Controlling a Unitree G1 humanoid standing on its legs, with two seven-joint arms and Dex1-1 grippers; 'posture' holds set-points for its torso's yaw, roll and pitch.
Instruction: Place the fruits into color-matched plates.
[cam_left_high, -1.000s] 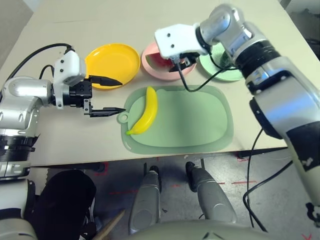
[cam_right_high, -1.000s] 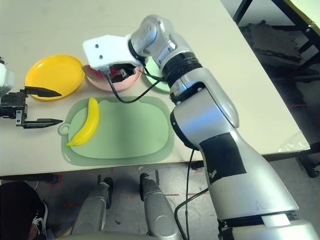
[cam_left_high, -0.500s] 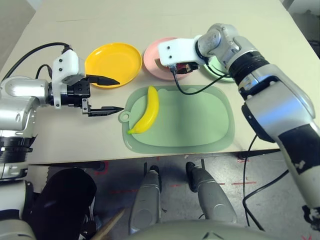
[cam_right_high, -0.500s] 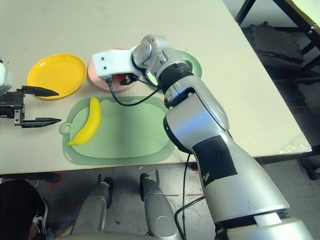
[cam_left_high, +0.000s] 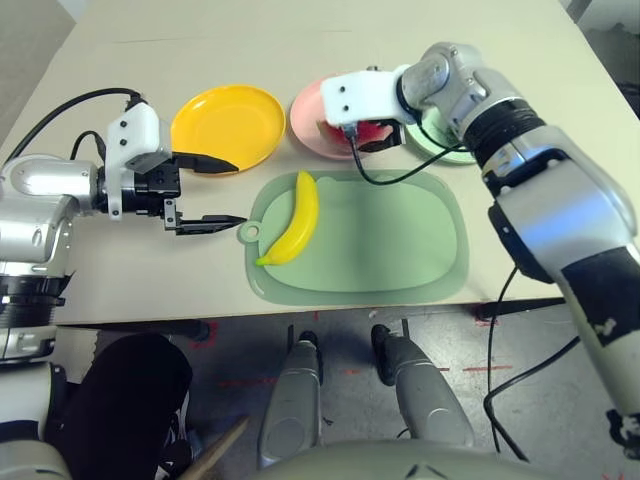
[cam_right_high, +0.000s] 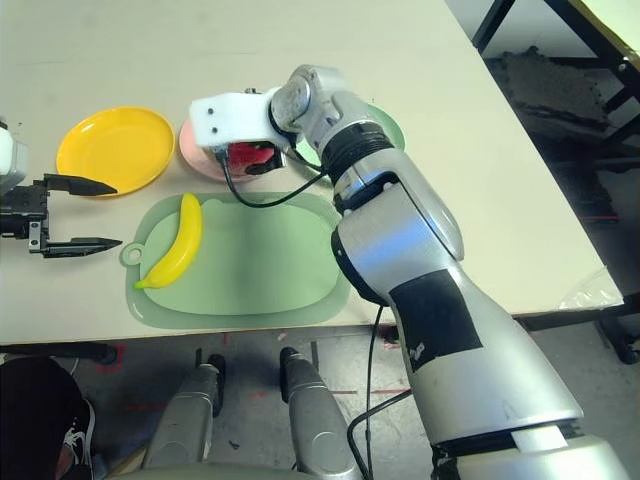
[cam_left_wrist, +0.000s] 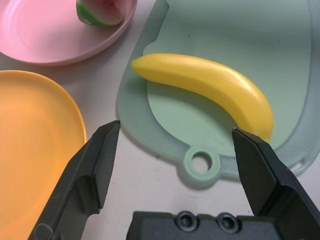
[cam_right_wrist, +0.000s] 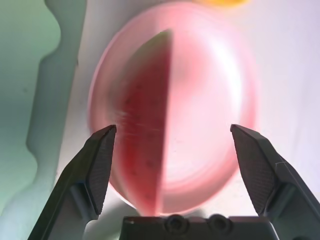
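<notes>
- Left gripper (cam_left_high: 218, 190): over bare table beside the cutting mat's handle end, fingers spread wide, nothing between them. Points toward the mat.
- Yellow plate (cam_left_high: 228, 126): far-left plate, nothing on it, just past the left gripper.
- Banana (cam_left_high: 292, 219): lying on the pale green cutting mat (cam_left_high: 400, 240), left part of it, near the handle loop. In the left wrist view it sits ahead of the spread fingers, not touched.
- Pink plate (cam_right_wrist: 215, 115): middle plate. Watermelon wedge (cam_right_wrist: 142, 135) rests in it.
- Right gripper (cam_right_wrist: 175, 165): above the pink plate, fingers wide apart and clear of the wedge, gripping nothing.
- Mint green plate (cam_left_high: 447, 152): far right, mostly hidden behind the right arm; contents cannot be told.
</notes>
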